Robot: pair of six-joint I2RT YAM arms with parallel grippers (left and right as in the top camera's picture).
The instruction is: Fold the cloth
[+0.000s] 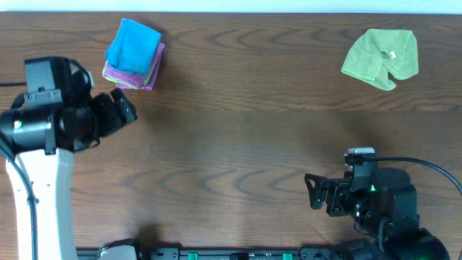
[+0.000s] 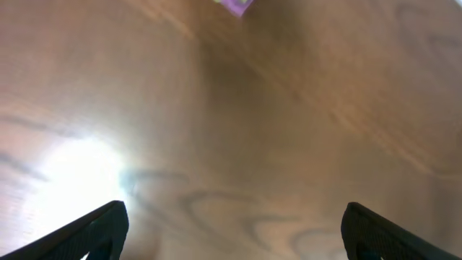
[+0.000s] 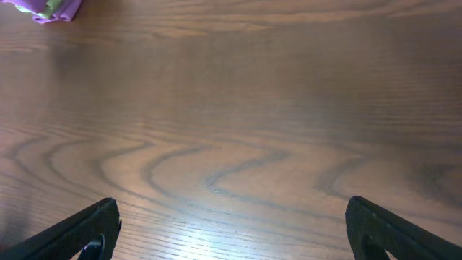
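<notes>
On the far left of the counter [image 1: 238, 130], the cloth [image 1: 133, 45] lay folded atop a purple folded cloth [image 1: 131, 78]; soft, light and limp, it probably suited a corner pinch. Left fingers [image 2: 97, 232] and right fingers [image 3: 83, 232] stood spread, empty.

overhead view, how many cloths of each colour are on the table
blue cloth: 1
purple cloth: 1
green cloth: 1, lying alone
total: 3; a thin green edge between the purple layers may be a fourth, cannot tell
</notes>
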